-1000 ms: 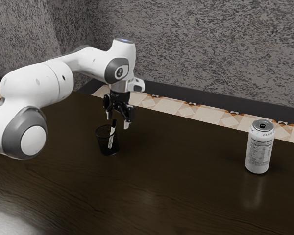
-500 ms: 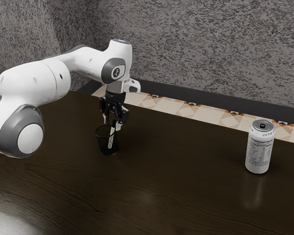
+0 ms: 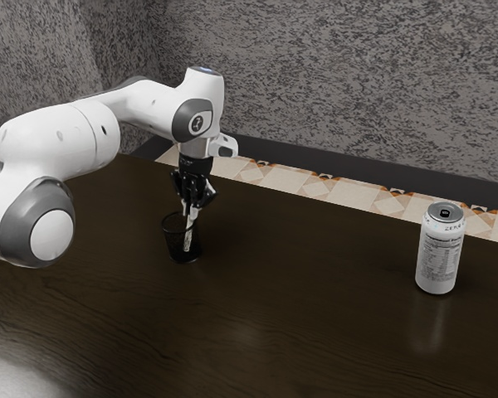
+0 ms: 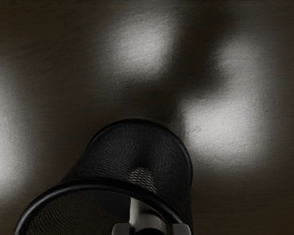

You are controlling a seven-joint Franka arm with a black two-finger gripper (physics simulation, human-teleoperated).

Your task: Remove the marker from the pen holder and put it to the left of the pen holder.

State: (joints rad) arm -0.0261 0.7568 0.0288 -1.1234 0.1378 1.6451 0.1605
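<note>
Black mesh pen holder (image 3: 173,240) surrounds the marker (image 3: 187,240) (white can (image 3: 438,261) well apart).

a room of unclear kind: speckled grey walls (image 3: 332,75), patterned floor tiles (image 3: 290,181), dark wood-grained table (image 3: 315,323).

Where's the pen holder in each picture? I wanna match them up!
Exterior view: the pen holder stands under the end effector, in the exterior view's left half.
Wrist view: the pen holder is the big black mesh cup close under the camera.
Landmark in both: the marker, inside the pen holder.
</note>
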